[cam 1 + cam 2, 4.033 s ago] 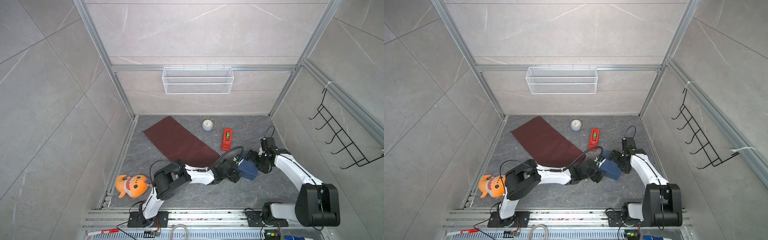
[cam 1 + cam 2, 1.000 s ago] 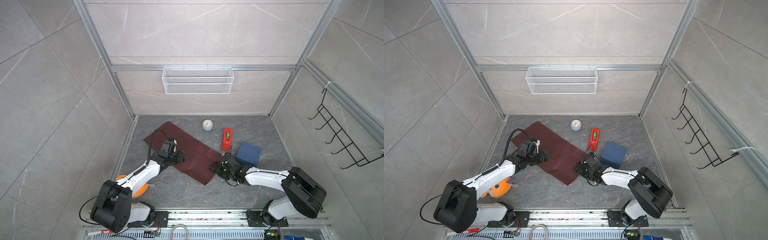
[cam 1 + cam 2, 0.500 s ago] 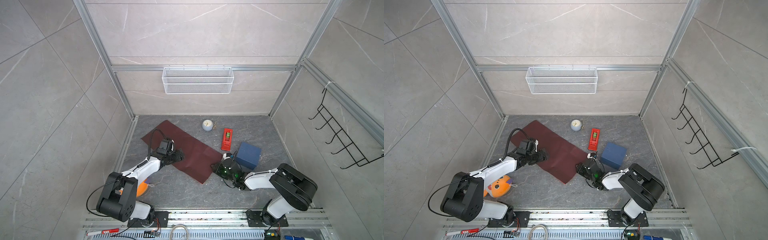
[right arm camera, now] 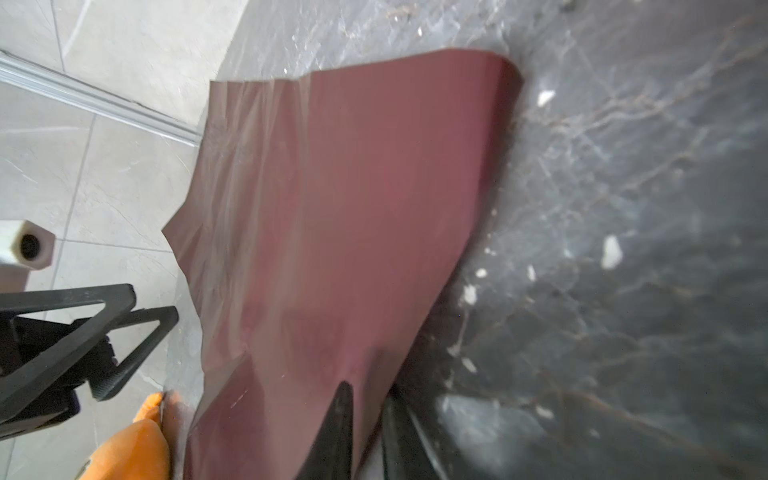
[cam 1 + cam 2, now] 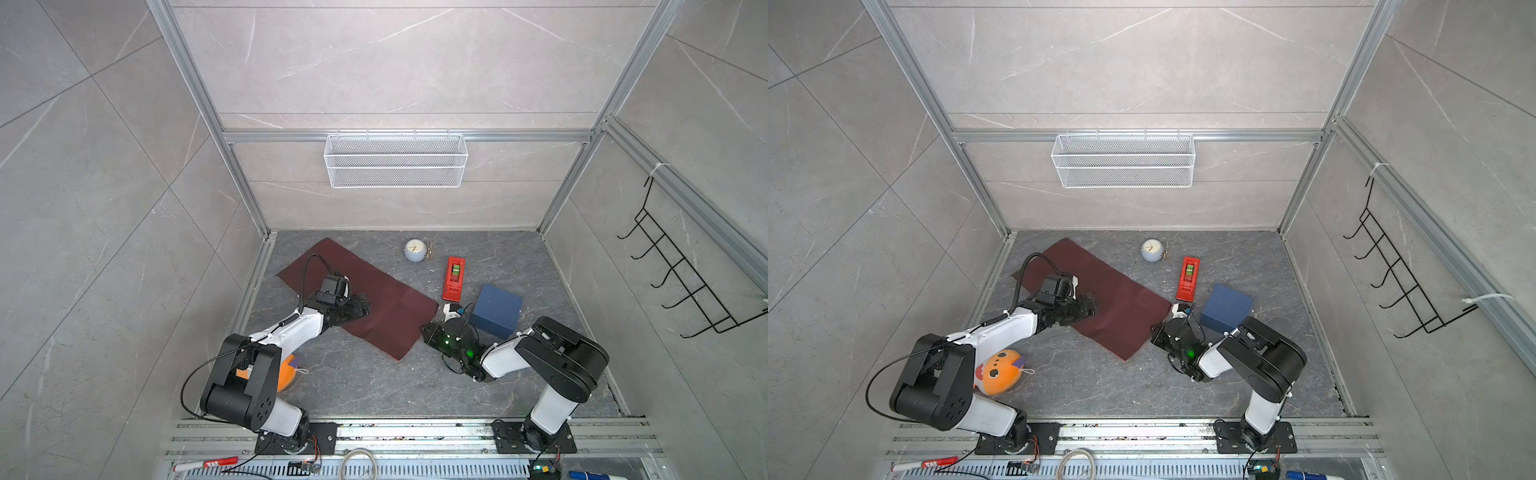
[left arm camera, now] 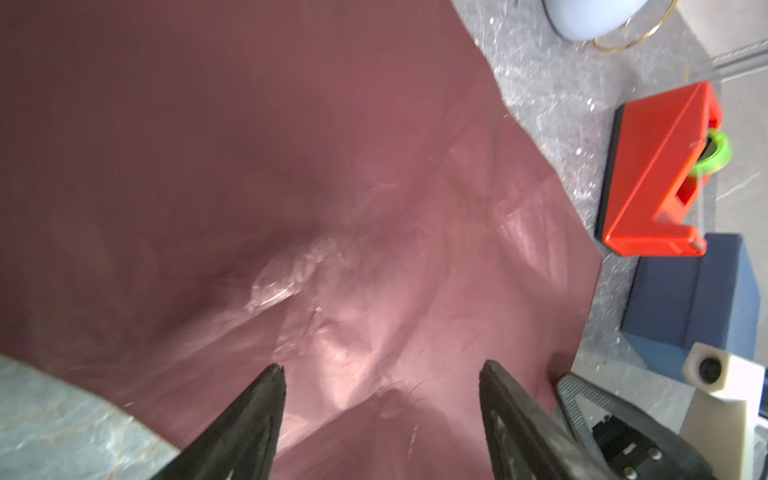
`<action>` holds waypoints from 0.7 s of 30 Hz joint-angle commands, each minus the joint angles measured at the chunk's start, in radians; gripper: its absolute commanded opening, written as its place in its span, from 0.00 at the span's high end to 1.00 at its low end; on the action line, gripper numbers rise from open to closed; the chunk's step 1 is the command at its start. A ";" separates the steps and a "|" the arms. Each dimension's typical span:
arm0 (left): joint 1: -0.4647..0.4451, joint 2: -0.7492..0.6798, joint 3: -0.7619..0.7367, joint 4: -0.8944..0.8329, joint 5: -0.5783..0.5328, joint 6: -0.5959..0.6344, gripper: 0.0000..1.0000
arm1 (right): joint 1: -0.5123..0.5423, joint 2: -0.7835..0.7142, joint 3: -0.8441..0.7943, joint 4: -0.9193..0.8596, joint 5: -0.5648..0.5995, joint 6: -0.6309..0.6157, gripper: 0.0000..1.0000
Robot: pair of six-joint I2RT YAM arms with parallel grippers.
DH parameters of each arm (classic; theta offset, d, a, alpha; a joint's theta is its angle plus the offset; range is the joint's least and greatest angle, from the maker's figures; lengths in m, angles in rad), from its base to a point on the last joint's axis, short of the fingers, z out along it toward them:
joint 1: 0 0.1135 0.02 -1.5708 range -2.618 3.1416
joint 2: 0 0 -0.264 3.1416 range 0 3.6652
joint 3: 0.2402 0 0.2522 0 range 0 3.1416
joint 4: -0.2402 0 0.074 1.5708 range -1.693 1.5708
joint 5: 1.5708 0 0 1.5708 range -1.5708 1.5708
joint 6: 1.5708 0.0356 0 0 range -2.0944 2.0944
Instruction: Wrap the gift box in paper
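Left arm (image 5: 291, 332) stretches low across the paper (image 5: 390, 311), left gripper (image 6: 380, 370) spread wide, gripping nothing. Right arm (image 5: 507, 357) crouches folded low, right gripper (image 4: 368, 401) pinching the paper's edge.

paper (image 6: 291, 166): thin maroon sheet, creased, faint sheen. tape dispenser (image 6: 656, 174): smooth red plastic. gift box (image 6: 669, 299): matt navy surface.
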 commanded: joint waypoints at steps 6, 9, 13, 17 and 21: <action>0.023 0.076 0.100 0.046 0.012 -0.026 0.24 | -0.025 -0.033 0.008 -0.005 -0.019 -0.035 1.00; 0.030 0.103 0.130 0.026 0.011 -0.010 0.24 | -0.062 -0.114 -0.030 -0.097 -0.093 -0.037 1.00; 0.035 0.134 0.155 0.007 0.001 0.014 0.24 | -0.139 -0.253 -0.083 -0.295 -0.279 -0.058 1.00; 0.037 0.162 0.179 -0.016 0.011 0.035 0.24 | -0.216 -0.460 -0.131 -0.602 -0.437 -0.121 1.00; 0.033 0.178 0.146 -0.012 0.044 0.035 0.24 | -0.265 -0.666 -0.108 -1.001 -0.472 -0.216 1.00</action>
